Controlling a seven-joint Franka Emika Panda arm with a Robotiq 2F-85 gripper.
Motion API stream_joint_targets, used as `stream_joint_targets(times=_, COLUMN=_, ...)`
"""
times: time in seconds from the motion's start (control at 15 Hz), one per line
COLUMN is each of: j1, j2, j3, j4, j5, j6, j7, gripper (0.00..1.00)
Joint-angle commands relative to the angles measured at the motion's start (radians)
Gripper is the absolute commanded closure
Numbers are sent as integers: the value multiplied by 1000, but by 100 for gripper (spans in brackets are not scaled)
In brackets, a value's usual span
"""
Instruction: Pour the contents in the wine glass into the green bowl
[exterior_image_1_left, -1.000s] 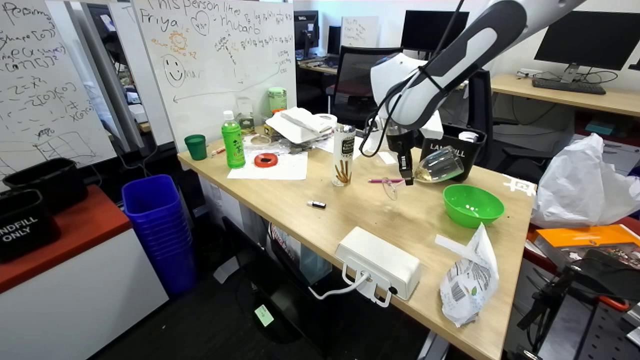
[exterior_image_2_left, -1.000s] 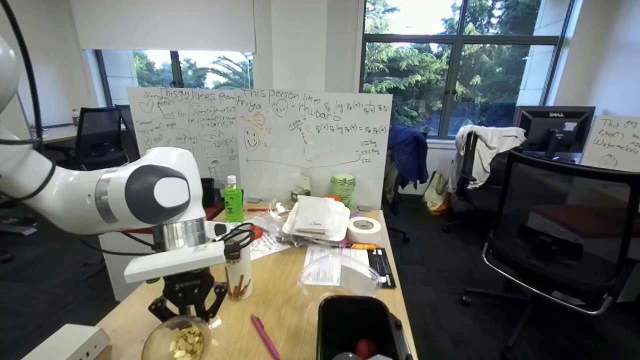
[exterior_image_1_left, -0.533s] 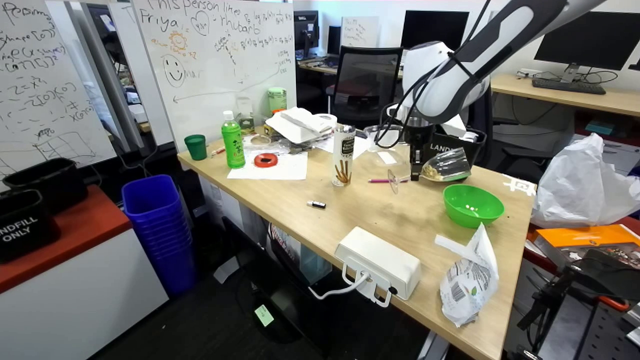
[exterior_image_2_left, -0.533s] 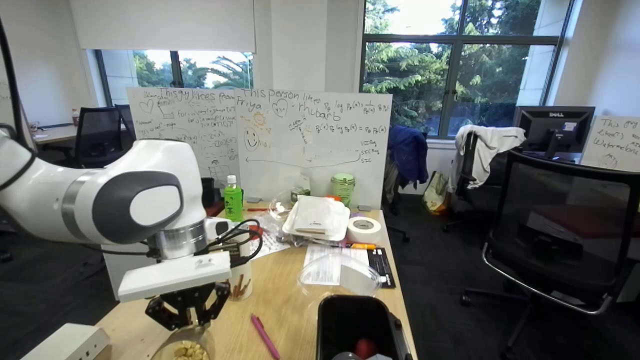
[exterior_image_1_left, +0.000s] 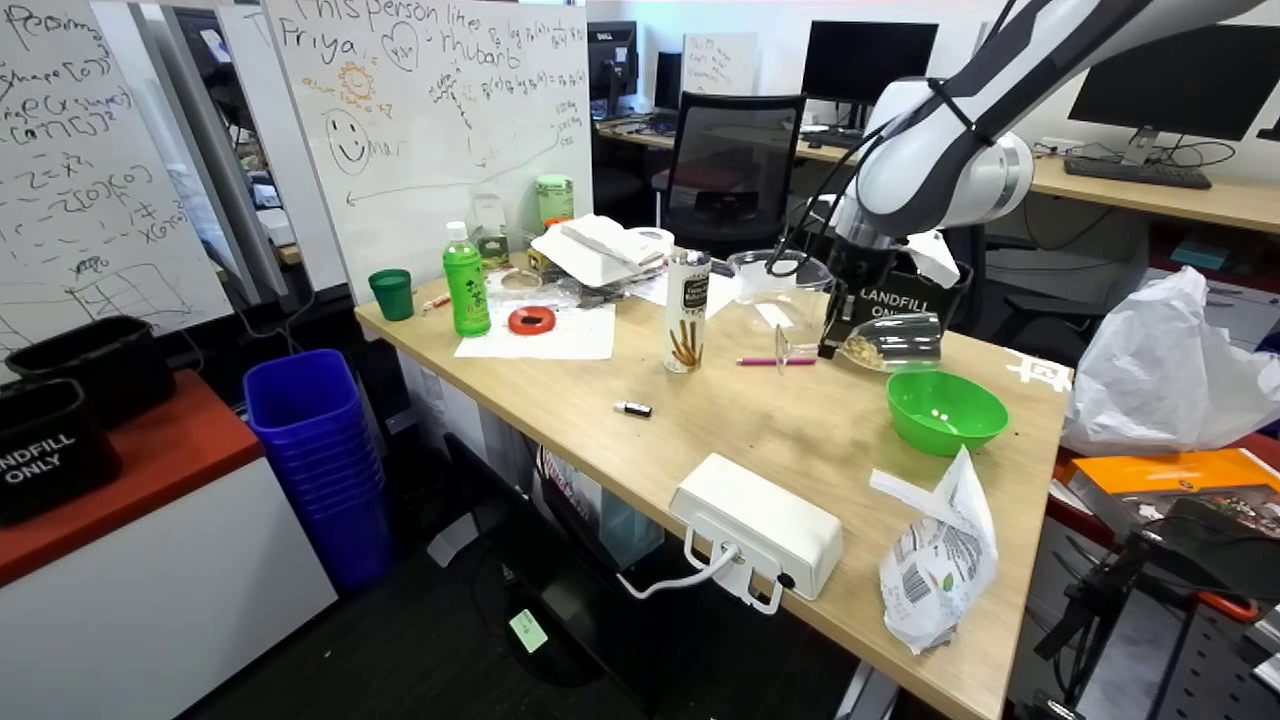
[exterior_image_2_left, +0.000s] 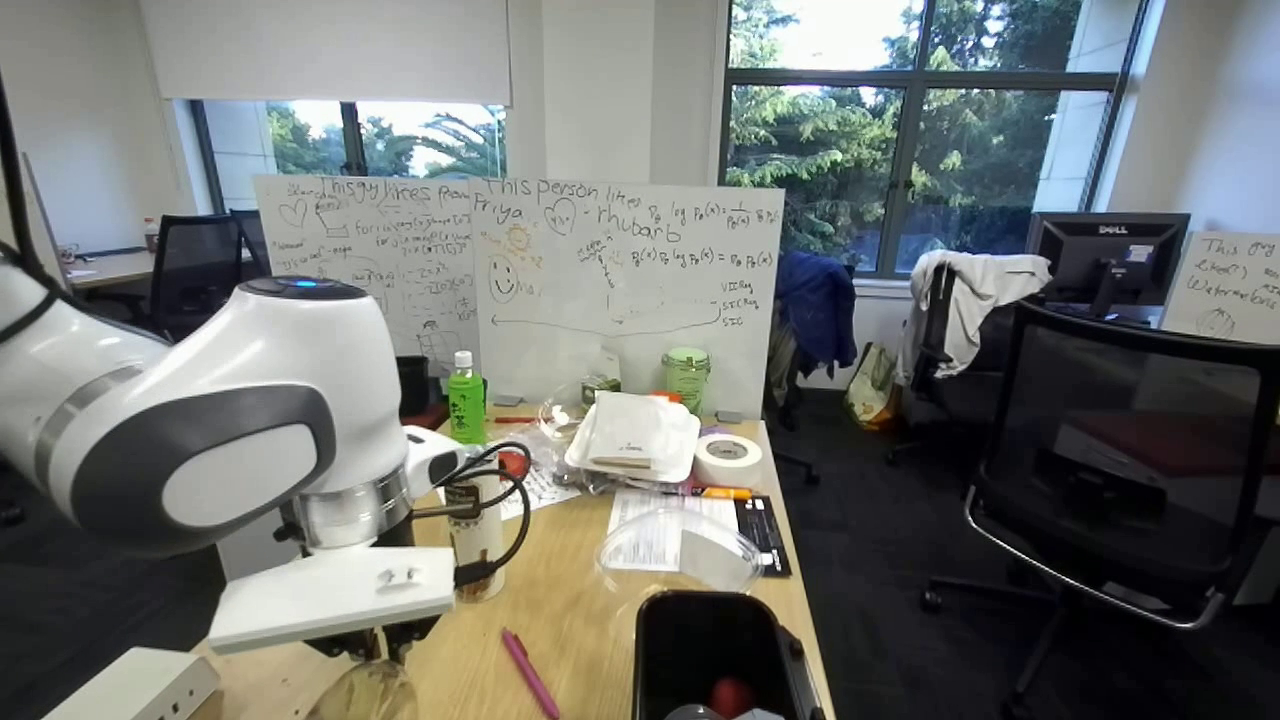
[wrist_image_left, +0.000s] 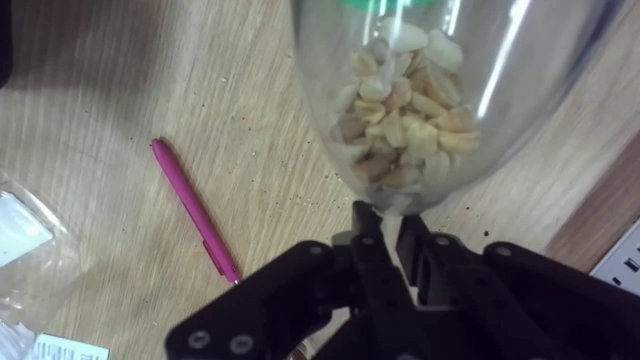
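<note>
The clear wine glass (exterior_image_1_left: 893, 342) lies nearly level in the air, its mouth towards the green bowl (exterior_image_1_left: 946, 412) and its foot (exterior_image_1_left: 782, 350) on the opposite side. My gripper (exterior_image_1_left: 830, 345) is shut on its stem. In the wrist view my fingertips (wrist_image_left: 392, 215) pinch the stem just below the glass (wrist_image_left: 505, 125), which holds pale nut pieces (wrist_image_left: 410, 125). A sliver of the green bowl (wrist_image_left: 387, 3) shows through the glass at the top edge. In an exterior view the glass (exterior_image_2_left: 365, 695) is cut off by the lower edge, and the green bowl is out of view there.
A black landfill bin (exterior_image_1_left: 905, 300) stands behind the glass. A pink pen (exterior_image_1_left: 765, 361), a tall canister (exterior_image_1_left: 687, 312), a white box (exterior_image_1_left: 757, 520) and a white bag (exterior_image_1_left: 940, 560) are on the table (exterior_image_1_left: 800, 440). A black bin (exterior_image_2_left: 710, 650) shows in an exterior view.
The arm has moved right in an exterior view, but the wine glass is in nearly the same place. The glass has tipped from slanting upwards to nearly level. The nuts are still inside it.
</note>
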Motion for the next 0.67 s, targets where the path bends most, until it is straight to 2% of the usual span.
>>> stream_joint_targets(times=0.0, j1=-99, j2=-36, j3=89, j4=-60, j5=158, j6=66, j7=-140, gripper=96)
stream_joint_targets(times=0.13, j1=-164, j2=-42, j3=148, j4=-67, j5=279, j6=73, j7=-245, gripper=96)
stream_joint_targets(times=0.27, j1=-197, j2=-52, j3=177, j4=-67, j5=381, j6=68, j7=-335, gripper=96)
stream_joint_targets(times=0.6, j1=-223, j2=-84, j3=172, j4=-77, j5=578, j6=59, j7=-502, gripper=96)
